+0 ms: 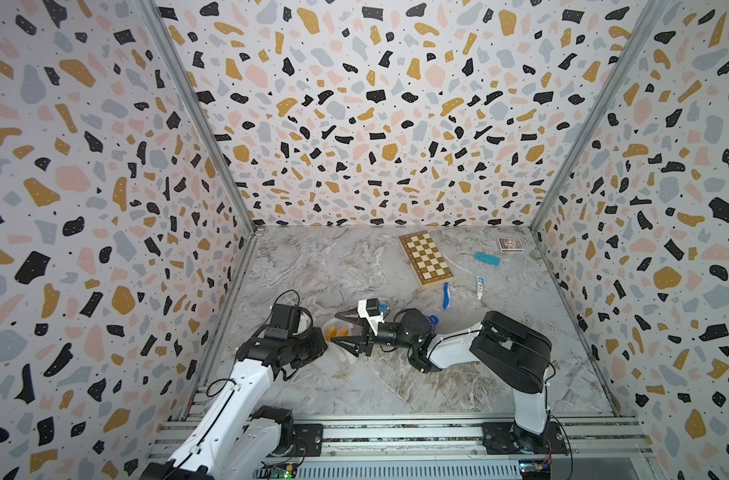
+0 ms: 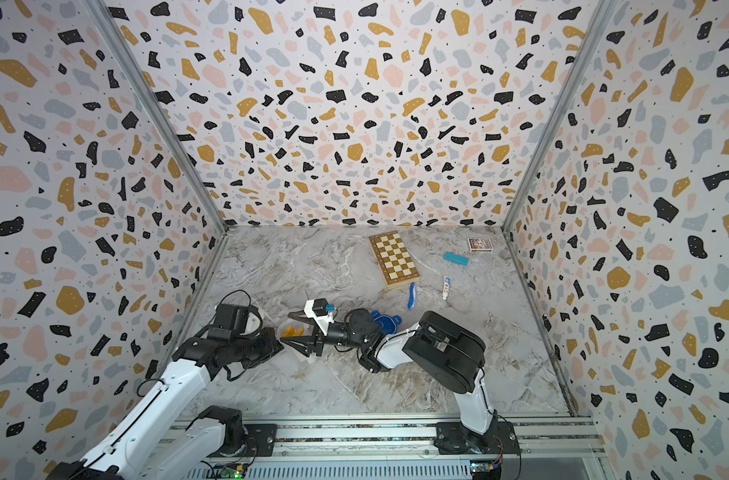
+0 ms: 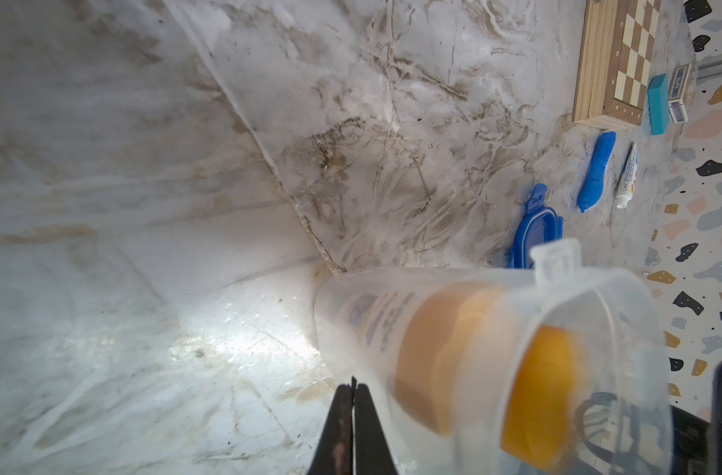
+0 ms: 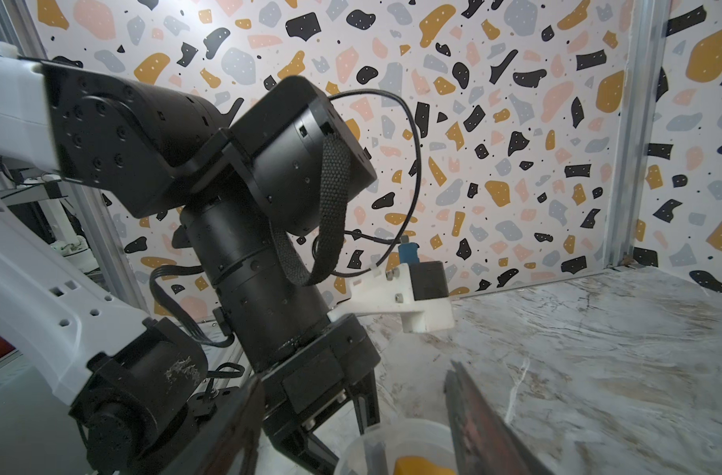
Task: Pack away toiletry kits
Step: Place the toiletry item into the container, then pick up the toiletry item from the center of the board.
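Note:
A clear plastic container (image 3: 338,312) lies tilted near the table's front left, with two orange things (image 1: 337,331) (image 3: 540,390) inside. My left gripper (image 3: 353,390) is shut beside the container; in both top views its jaws are hidden under the wrist. My right gripper (image 1: 334,327) (image 4: 353,374) stands open at the container's mouth, nothing between its fingers. A blue toothbrush (image 1: 445,296) (image 3: 595,172) and a small white-blue tube (image 1: 480,286) (image 3: 626,177) lie loose on the marble further right.
The container's blue lid (image 3: 534,230) (image 2: 385,322) lies partly under the right arm. A chessboard (image 1: 425,259), a teal block (image 1: 487,258) and a small patterned card box (image 1: 510,244) sit at the back right. Patterned walls enclose three sides.

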You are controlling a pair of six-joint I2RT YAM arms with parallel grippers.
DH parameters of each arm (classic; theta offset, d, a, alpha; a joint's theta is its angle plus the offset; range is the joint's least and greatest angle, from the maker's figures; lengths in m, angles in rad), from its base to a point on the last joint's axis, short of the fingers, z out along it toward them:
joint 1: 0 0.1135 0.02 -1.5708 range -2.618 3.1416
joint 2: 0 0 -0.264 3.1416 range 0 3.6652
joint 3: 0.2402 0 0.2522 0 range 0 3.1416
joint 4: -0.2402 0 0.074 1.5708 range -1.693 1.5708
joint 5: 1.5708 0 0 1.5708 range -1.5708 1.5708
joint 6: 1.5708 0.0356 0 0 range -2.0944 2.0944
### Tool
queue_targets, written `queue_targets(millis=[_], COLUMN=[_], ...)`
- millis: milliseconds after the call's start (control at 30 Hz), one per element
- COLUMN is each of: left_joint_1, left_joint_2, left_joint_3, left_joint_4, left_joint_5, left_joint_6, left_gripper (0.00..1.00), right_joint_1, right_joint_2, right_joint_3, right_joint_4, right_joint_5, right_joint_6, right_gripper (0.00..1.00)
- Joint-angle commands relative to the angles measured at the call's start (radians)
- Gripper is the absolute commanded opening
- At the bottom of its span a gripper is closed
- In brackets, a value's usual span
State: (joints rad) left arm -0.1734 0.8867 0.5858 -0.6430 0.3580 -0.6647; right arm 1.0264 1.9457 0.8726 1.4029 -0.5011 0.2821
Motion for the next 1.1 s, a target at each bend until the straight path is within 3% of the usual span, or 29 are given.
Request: queue_targets(millis=[0,200,300,367,467,667,833,1067], left_joint_1=[0.006,0.010,0.010,0.009,0.010,0.011,0.010,0.010], left_joint_2=[-0.002,-0.007,-0.004,0.003,0.011,0.037,0.048,0.088], left_joint_3=[0.030,0.032,0.027,0.026,0.017,0.020,0.026,0.027], left_joint_4=[-0.006,-0.002,0.011,0.021,0.054,0.104,0.137,0.171], left_joint_5=[-0.003,-0.001,-0.001,0.002,0.008,0.000,-0.016,0.009], left_joint_6=[0.022,0.023,0.021,0.018,0.005,-0.008,-0.010,-0.001], left_gripper=[0.06,0.06,0.06,0.06,0.06,0.06,0.08,0.09], right_joint_1=[-0.008,-0.021,-0.034,-0.057,-0.158,-0.519,-0.737,-0.792], right_joint_2=[-0.080,-0.228,-0.339,-0.400,-0.458,-0.597,-0.487,-0.193], right_joint_3=[0.001,-0.053,-0.041,0.019,0.135,0.120,0.200,0.394], right_joint_4=[-0.009,-0.214,-0.468,-0.746,-1.161,-1.583,-1.784,-1.872], right_joint_5=[0.008,0.085,0.156,0.263,0.343,0.363,0.335,0.274], right_joint_6=[-0.028,-0.068,-0.067,-0.013,0.091,0.211,0.113,0.006], right_gripper=[0.71,0.70,0.70,0.69,0.66,0.57,0.55,0.52])
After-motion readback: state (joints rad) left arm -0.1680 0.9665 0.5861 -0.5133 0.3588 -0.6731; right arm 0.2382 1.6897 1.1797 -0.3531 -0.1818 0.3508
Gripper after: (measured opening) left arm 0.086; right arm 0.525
